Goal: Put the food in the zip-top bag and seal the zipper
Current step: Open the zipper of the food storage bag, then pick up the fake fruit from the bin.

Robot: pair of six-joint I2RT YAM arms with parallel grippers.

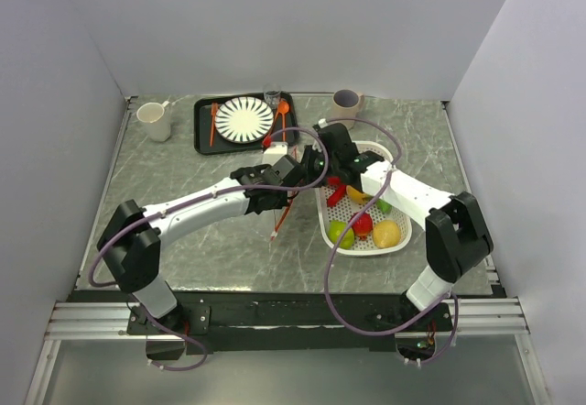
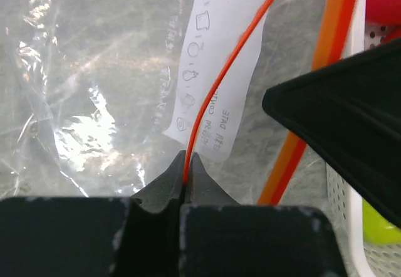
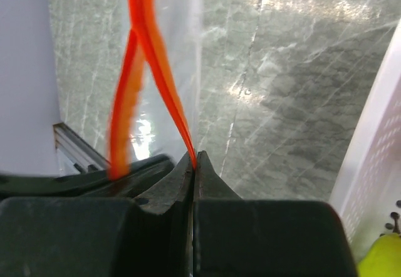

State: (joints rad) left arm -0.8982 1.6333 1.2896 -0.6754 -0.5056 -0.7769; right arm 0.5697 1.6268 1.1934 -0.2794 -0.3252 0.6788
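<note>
My left jaws and right jaws each clamp one lip of the zipper (image 3: 151,36), hanging the zip-top bag (image 2: 81,101) above the table at the basket's (image 1: 388,152) nine o'clock, I judge to part its mouth for the food (image 1: 386,233) lying there.

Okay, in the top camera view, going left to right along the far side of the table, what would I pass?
White mug → orange utensil → striped plate → second orange utensil → grey cup.
</note>
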